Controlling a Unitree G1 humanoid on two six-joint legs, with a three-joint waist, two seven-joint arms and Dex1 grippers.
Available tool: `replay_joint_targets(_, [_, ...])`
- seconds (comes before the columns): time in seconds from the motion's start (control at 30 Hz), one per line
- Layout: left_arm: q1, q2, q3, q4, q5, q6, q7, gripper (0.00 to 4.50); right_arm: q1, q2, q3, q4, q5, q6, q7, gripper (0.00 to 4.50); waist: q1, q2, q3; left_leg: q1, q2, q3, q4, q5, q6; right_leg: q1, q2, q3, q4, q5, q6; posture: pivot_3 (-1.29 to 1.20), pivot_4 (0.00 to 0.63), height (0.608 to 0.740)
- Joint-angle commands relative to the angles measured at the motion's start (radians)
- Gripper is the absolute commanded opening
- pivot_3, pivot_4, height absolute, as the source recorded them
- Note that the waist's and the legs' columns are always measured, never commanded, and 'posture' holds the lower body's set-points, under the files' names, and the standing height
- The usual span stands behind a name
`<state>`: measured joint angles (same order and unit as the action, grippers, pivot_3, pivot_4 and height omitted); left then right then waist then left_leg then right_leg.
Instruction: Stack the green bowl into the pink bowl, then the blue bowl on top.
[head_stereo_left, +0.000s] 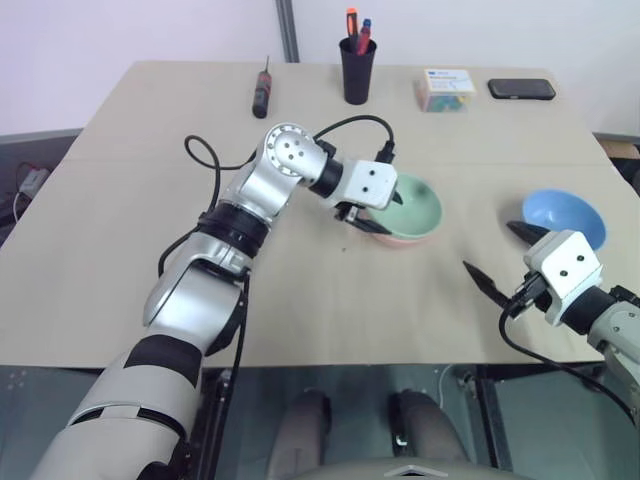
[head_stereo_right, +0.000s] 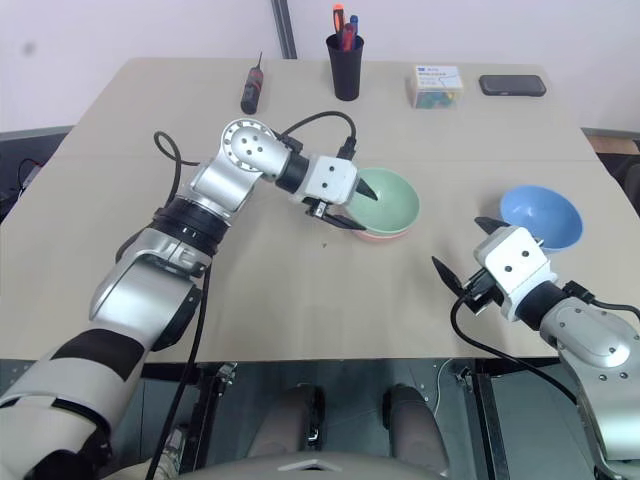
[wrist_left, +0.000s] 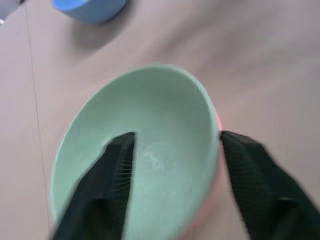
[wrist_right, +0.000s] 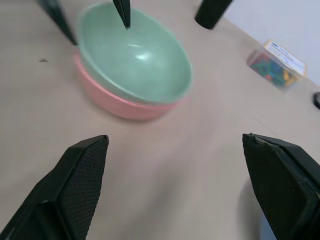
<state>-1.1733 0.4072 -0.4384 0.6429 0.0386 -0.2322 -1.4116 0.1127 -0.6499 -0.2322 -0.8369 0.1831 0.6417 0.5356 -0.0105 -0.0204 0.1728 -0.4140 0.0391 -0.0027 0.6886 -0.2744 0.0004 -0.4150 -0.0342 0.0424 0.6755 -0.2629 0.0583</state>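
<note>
Readable text: none I can make out | small clear box: white-and-blue label on its lid, print too small to read

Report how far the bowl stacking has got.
Done: the green bowl sits nested in the pink bowl. In hand: nothing is gripped; the left tool straddles the green bowl's rim with its fingers apart, and the right tool is open and empty beside the blue bowl. Left: the blue bowl stands alone on the table and must go on top.
</note>
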Motion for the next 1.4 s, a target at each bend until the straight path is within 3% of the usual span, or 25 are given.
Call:
replay_joint_targets(0.03, [0.016, 0.073, 0.096, -0.167, -0.118, 0.116, -0.09, 3.54, -0.058, -0.063, -0.008, 0.124, -0.079, 0.026, -0.043, 4.5, -0.005, 0.0, 0.0, 0.0, 0.0, 0.0, 0.0, 0.0, 0.0, 0.0, 0.0, 0.0, 0.0, 0.0, 0.0, 0.0, 0.15, 0.74])
replay_joint_targets(0.17, [0.137, 0.193, 0.179, -0.418, -0.203, 0.362, -0.071, 3.54, -0.15, -0.122, 0.033, 0.286, -0.115, 0.009, -0.027, 4.5, -0.026, 0.001, 0.0, 0.002, 0.001, 0.001, -0.001, 0.0, 0.0, 0.0, 0.0, 0.002, 0.001, 0.0, 0.0, 0.0, 0.15, 0.74])
replay_joint_targets(0.27, [0.312, 0.18, 0.367, -0.601, -0.374, 0.444, 0.065, 3.54, -0.244, -0.159, 0.09, 0.447, -0.137, -0.022, 0.004, 4.5, -0.028, 0.003, -0.001, 0.002, 0.001, 0.001, -0.001, 0.0, 0.0, 0.0, 0.0, 0.001, 0.002, 0.0, 0.0, 0.0, 0.15, 0.74])
replay_joint_targets(0.33, [0.423, 0.244, 0.421, -0.718, -0.418, 0.581, 0.101, 3.54, -0.303, -0.171, 0.126, 0.57, -0.153, -0.039, 0.023, 4.5, -0.027, 0.003, 0.0, 0.001, 0.001, 0.001, 0.001, 0.0, 0.0, 0.0, 0.0, 0.001, 0.002, 0.0, 0.0, 0.0, 0.15, 0.74])
replay_joint_targets(0.43, [0.578, 0.264, 0.52, -0.829, -0.525, 0.673, 0.165, 3.54, -0.365, -0.183, 0.173, 0.706, -0.173, -0.082, 0.053, 4.5, -0.027, 0.003, 0.0, 0.002, 0.001, 0.001, 0.001, 0.0, 0.0, 0.0, -0.001, 0.001, 0.003, 0.0, 0.0, 0.0, 0.15, 0.74])
replay_joint_targets(0.53, [0.747, 0.295, 0.598, -0.897, -0.541, 0.618, 0.172, 3.6, -0.432, -0.179, 0.196, 0.811, -0.169, -0.097, 0.087, 3.65, -0.021, 0.003, 0.0, 0.001, 0.001, 0.001, 0.001, 0.0, 0.0, 0.0, -0.001, 0.0, 0.002, 0.0, 0.0, 0.0, 0.15, 0.74])
replay_joint_targets(0.6, [0.814, 0.319, 0.646, -0.92, -0.612, 0.676, 0.164, 3.6, -0.461, -0.185, 0.209, 0.848, -0.172, -0.108, 0.109, 2.71, -0.021, 0.003, 0.0, 0.002, 0.001, 0.001, 0.001, 0.0, 0.0, 0.0, -0.001, 0.001, 0.002, 0.0, 0.0, 0.0, 0.15, 0.74])
replay_joint_targets(0.7, [0.869, 0.362, 0.691, -0.93, -0.728, 0.736, 0.099, 4.42, -0.493, -0.185, 0.216, 0.879, -0.18, -0.118, 0.12, 1.37, -0.015, 0.003, 0.0, 0.001, 0.001, 0.001, 0.001, 0.0, 0.0, 0.0, -0.001, 0.0, 0.003, 0.0, 0.0, 0.0, 0.15, 0.74])
replay_joint_targets(0.8, [0.902, 0.363, 0.695, -0.944, -0.683, 0.679, 0.149, 4.5, -0.513, -0.184, 0.227, 0.9, -0.191, -0.126, 0.129, 0.08, -0.008, 0.003, 0.0, 0.002, 0.001, 0.001, 0.0, 0.0, 0.0, 0.0, -0.001, 0.0, 0.003, 0.0, 0.0, 0.0, 0.15, 0.74])
replay_joint_targets(0.93, [0.923, 0.349, 0.697, -0.956, -0.68, 0.661, 0.208, 4.5, -0.53, -0.189, 0.217, 0.881, -0.197, -0.134, 0.133, 0.02, -0.002, 0.003, 0.0, 0.002, 0.001, 0.001, 0.001, 0.0, 0.0, 0.0, -0.001, 0.0, 0.002, 0.0, 0.0, 0.0, 0.15, 0.74])
replay_joint_targets(1.1, [0.982, 0.337, 0.694, -0.944, -0.644, 0.582, 0.23, 4.5, -0.569, -0.18, 0.19, 0.614, -0.058, -0.138, 0.257, 0.02, -0.01, 0.005, 0.001, 0.002, 0.001, 0.002, 0.0, 0.0, 0.0, -0.001, -0.001, 0.002, 0.002, 0.0, 0.0, 0.0, 0.15, 0.74])
replay_joint_targets(1.2, [0.982, 0.329, 0.69, -0.946, -0.659, 0.602, 0.255, 4.5, -0.629, -0.146, 0.239, 0.475, -0.025, -0.093, 0.266, 0.02, -0.014, 0.005, 0.001, 0.002, 0.002, 0.001, -0.001, 0.0, 0.0, -0.001, 0.0, 0.001, 0.003, 0.0, 0.0, 0.0, 0.15, 0.74])
replay_joint_targets(1.4, [0.961, 0.311, 0.652, -0.977, -0.656, 0.593, 0.288, 4.5, -0.697, -0.012, 0.397, 0.408, -0.021, -0.043, 0.252, 0.02, 0.0, 0.004, 0.0, 0.002, 0.001, 0.0, 0.0, 0.0, 0.0, 0.0, -0.001, -0.001, 0.002, 0.0, 0.0, 0.0, 0.15, 0.74])
